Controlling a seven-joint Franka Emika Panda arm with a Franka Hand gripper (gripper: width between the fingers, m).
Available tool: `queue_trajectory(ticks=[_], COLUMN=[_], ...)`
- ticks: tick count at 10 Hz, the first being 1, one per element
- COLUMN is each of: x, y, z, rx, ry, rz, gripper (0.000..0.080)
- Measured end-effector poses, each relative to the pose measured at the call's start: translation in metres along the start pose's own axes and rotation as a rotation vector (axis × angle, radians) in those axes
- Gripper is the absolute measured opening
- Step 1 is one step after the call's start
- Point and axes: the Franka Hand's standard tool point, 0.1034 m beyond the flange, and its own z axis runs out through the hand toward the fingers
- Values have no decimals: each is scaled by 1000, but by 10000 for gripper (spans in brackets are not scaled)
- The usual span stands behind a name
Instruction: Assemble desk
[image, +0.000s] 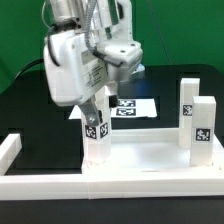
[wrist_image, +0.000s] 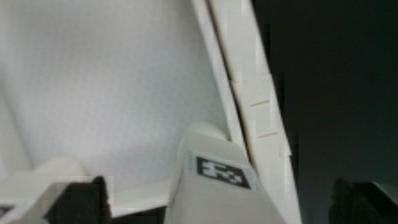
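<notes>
The white tabletop (image: 140, 160) lies tray-side up on the table. Two white tagged legs (image: 199, 128) stand upright in its sockets at the exterior view's right, one behind the other. A third leg (image: 95, 138) stands upright at the corner nearest the exterior view's left. My gripper (image: 92, 113) is right above this leg, fingers pointing down. In the wrist view the leg (wrist_image: 228, 165) stands between my fingers (wrist_image: 71, 203), with a gap on each side. My gripper (wrist_image: 217, 205) is open. The tabletop's floor (wrist_image: 107, 90) and its rim (wrist_image: 237, 70) show behind it. A fourth leg is not in view.
The marker board (image: 133, 105) lies flat behind the tabletop. A long white border bar (image: 110, 193) runs along the front, and another (image: 9, 152) at the exterior view's left. The table surface is black (image: 30, 110).
</notes>
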Motion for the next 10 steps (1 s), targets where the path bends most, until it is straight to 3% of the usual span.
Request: queue_trajectory(ticks=[1, 2, 5, 6, 7, 8, 10], x=[1, 6, 6, 6, 3, 1, 4], y=[3, 5, 6, 6, 2, -5, -4], z=[-3, -3, -2, -1, -1, -1, 0], rx=[-7, 16, 11, -8, -59, -69, -70], ry=[-8, 6, 7, 21, 59, 71, 72], rz=[-162, -214, -376, -513, -718, -864, -850], gripper=[627, 646, 649, 649, 649, 649, 649])
